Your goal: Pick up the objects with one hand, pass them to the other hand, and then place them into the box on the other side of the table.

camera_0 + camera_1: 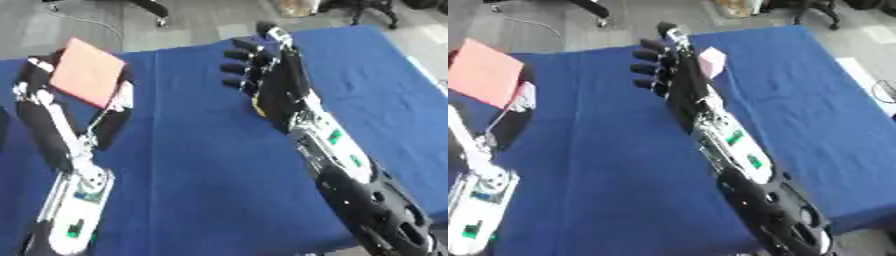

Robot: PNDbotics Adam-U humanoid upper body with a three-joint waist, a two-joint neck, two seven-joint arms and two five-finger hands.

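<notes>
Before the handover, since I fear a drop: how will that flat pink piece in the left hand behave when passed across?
The pink sheet looks thin and flat, so probably light. It stands unbent in the left hand, suggesting some stiffness. Held only by its edges, it may slip as the open right hand takes it.

The light is bright and even, with no strong glare. Both pictures look soft and blurry all over. The right hand [249, 67] casts only a faint shadow on the blue desk [201, 165].
</notes>
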